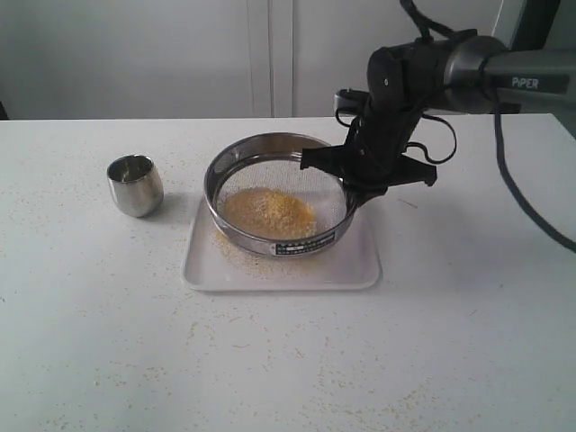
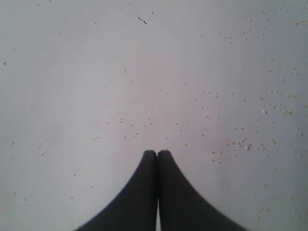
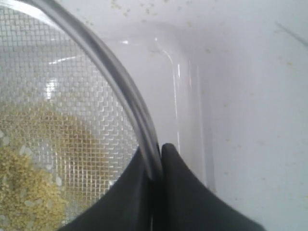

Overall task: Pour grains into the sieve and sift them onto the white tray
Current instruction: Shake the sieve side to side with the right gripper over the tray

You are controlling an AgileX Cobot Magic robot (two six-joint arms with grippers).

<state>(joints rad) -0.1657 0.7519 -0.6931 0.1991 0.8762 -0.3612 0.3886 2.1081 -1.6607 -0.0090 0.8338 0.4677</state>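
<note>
White table (image 1: 288, 378) nearest, front edge cut off. My left claw (image 2: 157, 155) outside exterior view; wrist view shows fingers pressed together, holding nothing. Small steel cup (image 1: 135, 185) upright, contents unreadable. Sieve (image 1: 261, 241) over white tray (image 1: 355, 270), grains (image 1: 268, 212) heaped on mesh. My right claw (image 1: 353, 193) pinched on sieve's right rim, fingertips partly hidden.

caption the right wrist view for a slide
Fingers pinching the sieve rim, grains on its mesh, over the white tray
</note>
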